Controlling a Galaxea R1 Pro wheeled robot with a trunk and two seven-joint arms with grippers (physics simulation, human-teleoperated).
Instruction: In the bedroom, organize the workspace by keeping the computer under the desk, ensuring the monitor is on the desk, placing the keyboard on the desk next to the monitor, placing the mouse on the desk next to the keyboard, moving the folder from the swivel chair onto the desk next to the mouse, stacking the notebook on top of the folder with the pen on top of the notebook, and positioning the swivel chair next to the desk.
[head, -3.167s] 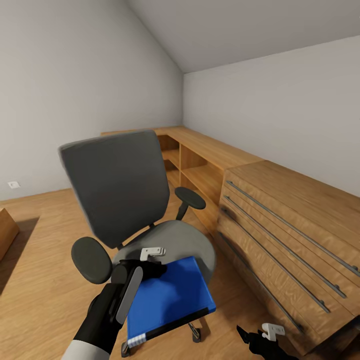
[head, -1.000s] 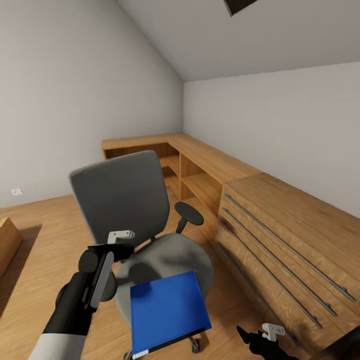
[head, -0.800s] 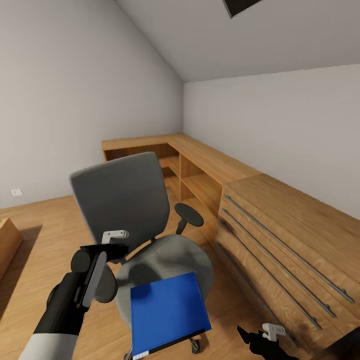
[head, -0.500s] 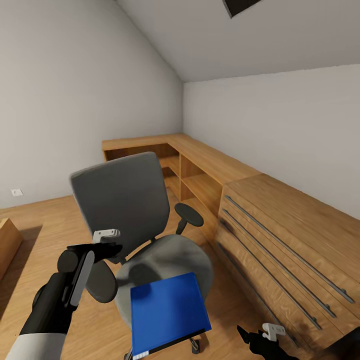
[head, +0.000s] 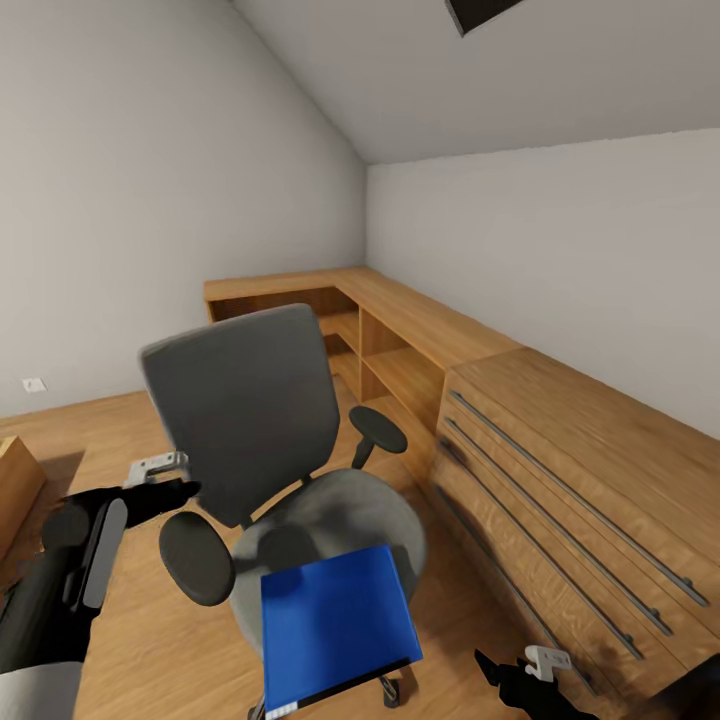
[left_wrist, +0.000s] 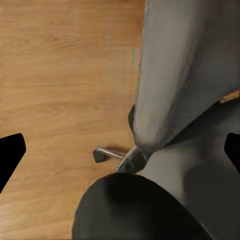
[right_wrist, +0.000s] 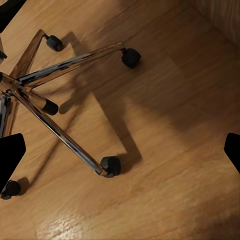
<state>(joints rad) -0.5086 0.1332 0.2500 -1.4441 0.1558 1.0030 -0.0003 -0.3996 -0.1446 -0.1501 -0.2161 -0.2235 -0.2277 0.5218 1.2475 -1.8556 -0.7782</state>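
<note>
The left gripper (head: 165, 478) hangs empty, fingers spread wide, left of the swivel chair (head: 262, 440); the folder (head: 335, 621) lies on the seat's front edge, overhanging it; the right gripper (head: 520, 672) hangs low beside the wooden drawer cabinet (head: 590, 480), fingers wide, empty.

No readable text — no labels, brands, numbers.

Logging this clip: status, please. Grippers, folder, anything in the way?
Left gripper open, empty, beside the chair back. Right gripper open, low by the wooden drawers. Folder on the seat, overhanging its front edge. Armrest between left gripper and folder.
</note>
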